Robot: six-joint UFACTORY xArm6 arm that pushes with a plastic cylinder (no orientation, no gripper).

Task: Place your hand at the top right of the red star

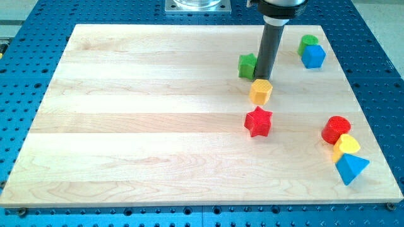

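Resting my tip (261, 78) just above the yellow hexagon (261, 91), we are sitting beside the green star (247, 65). No claw is showing, only the rod. We are noting the red star (258, 122) lying just below the yellow hexagon, on the wooden board (145, 126).

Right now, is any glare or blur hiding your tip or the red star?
Camera view: light is even with soft shadows and no glare on the wooden board. The red star is sharp. My tip is clear, just above the yellow hexagonal block, beside the green star.
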